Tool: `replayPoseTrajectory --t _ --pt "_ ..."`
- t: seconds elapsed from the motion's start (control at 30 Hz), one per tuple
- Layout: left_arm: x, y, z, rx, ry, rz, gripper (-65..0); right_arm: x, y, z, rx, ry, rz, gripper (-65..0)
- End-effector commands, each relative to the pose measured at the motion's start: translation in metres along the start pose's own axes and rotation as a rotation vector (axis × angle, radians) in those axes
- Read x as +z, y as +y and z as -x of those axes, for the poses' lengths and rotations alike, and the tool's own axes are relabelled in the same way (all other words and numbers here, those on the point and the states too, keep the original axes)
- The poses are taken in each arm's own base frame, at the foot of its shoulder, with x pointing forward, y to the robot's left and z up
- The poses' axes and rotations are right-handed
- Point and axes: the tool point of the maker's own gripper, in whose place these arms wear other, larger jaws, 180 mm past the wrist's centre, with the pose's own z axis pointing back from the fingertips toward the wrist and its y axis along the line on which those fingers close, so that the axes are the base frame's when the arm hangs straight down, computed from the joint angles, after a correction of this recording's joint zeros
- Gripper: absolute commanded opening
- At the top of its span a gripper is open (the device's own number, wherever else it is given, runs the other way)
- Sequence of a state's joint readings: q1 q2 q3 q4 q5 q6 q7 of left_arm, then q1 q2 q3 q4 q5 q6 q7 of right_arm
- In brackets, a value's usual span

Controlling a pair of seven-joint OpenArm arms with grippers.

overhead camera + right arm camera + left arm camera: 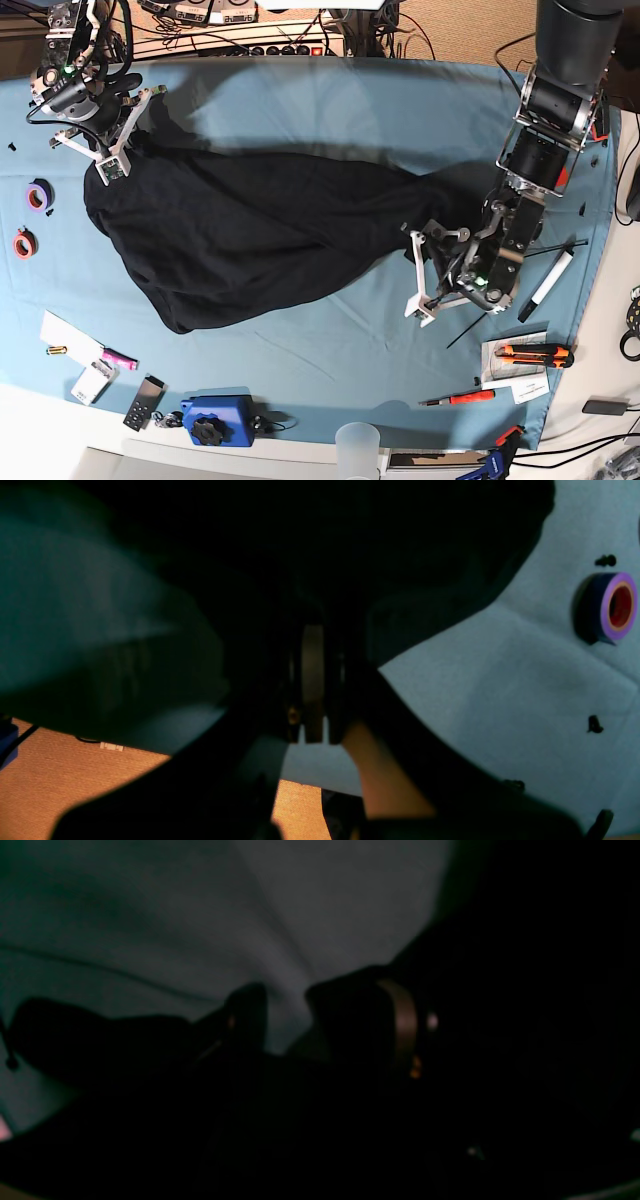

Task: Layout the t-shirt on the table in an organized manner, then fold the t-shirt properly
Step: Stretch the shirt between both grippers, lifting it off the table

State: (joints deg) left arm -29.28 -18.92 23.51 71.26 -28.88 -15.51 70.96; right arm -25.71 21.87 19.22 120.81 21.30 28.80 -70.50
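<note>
Item: black t-shirt (260, 235), bunched and stretched in a slanted band across the middle of the teal-covered table (330, 100), no print or lettering showing, not yet flat. Holder, 10 o'clock in the base view: my right gripper (110, 150), jaws pinched together on a fold of the shirt's edge; in the right wrist view the closed pads (313, 680) sit buried in dark cloth. Holder, 4 o'clock: my left gripper (425, 280), jaws half open and closing, tips just at the shirt's tapered end; the left wrist view is dim, showing parted fingers (250, 1010) over pale cloth with black fabric beside them, nothing clamped between. Step in hand, by my judgement: layout, early; folding not begun. Method: settle the left jaws over a single hem layer at the tapered end, close fully, then draw both holds apart evenly along the table so the body opens without twisting; keep the cloth low to avoid dragging the table cover. Hazards: purple tape roll (40, 193) and red tape roll (24, 243) at 9 o'clock, marker pen (549, 280) and utility knife (535, 352) at 4 o'clock, near the left gripper.
</note>
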Motion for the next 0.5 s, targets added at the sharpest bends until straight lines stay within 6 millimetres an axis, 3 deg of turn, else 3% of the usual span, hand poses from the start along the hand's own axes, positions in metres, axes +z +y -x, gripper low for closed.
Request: replayPoseTrajectory --t 0.0,0.13,0.3,0.47 --pt "0.003 -0.007 -0.001 -0.009 0.010 0.041 -38.6 0.004 -0.006 -0.007 0.016 -0.025 0.018 -65.0" --pt "0.004 -0.013 -0.004 0.004 -0.004 0.075 -65.0 0.004 -0.006 -0.007 0.016 -0.025 0.018 -65.0" --pt "0.010 -0.011 -0.012 -0.009 -0.023 0.064 -65.0 0.005 -0.006 -0.011 0.017 -0.047 0.018 -65.0" --pt "0.041 0.005 -0.049 -0.045 -0.106 -0.024 -65.0 0.005 -0.006 -0.012 0.017 -0.051 0.018 -65.0"
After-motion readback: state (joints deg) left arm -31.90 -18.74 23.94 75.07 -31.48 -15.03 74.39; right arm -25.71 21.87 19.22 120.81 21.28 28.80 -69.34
